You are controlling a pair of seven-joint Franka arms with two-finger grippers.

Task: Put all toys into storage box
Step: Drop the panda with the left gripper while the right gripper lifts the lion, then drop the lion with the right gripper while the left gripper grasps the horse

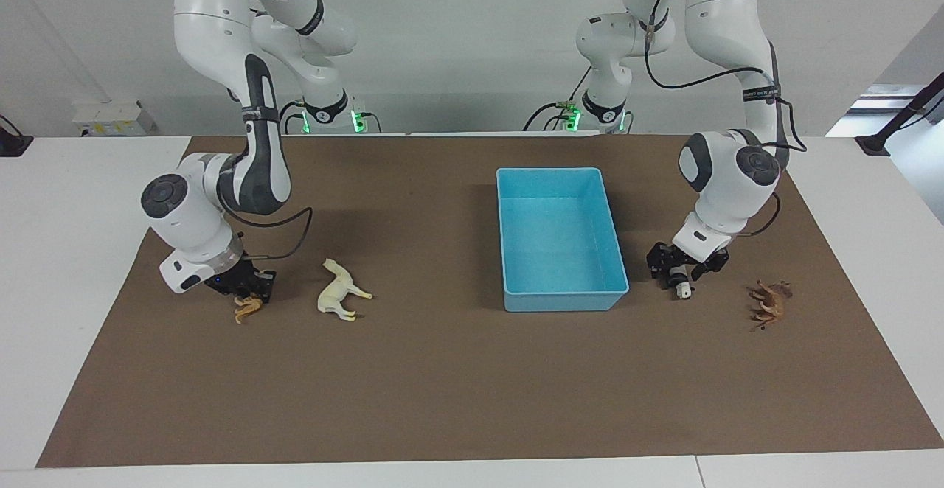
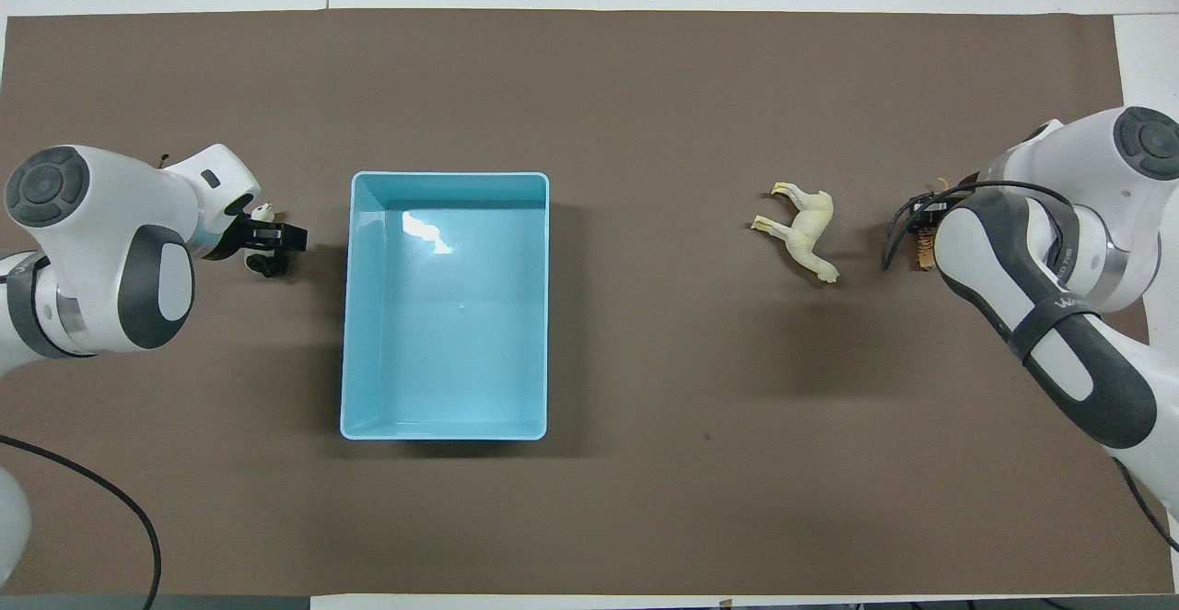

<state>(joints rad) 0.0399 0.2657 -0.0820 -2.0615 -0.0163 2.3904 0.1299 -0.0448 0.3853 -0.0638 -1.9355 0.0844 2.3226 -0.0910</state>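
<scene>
A: What's each gripper doing?
B: Left gripper (image 1: pixel 682 279) is closing around the panda (image 1: pixel 684 290) beside the empty box (image 1: pixel 560 300); right gripper (image 1: pixel 249 293) clamps the tiger (image 1: pixel 247 309). Horse (image 1: pixel 338 290) and lion (image 1: pixel 768 302) lie on the mat (image 1: pixel 442 385).

The storage box (image 2: pixel 445 315) looked like smooth, glossy light blue plastic, its floor catching a bright reflection. The cream-white horse (image 1: pixel 339 290) had a smooth, slightly shiny plastic finish. The brown table cover (image 1: pixel 457 385) appeared matt and flat, like paper or card. The arms' white shells (image 1: pixel 199 27) were glossy, hard plastic.
</scene>
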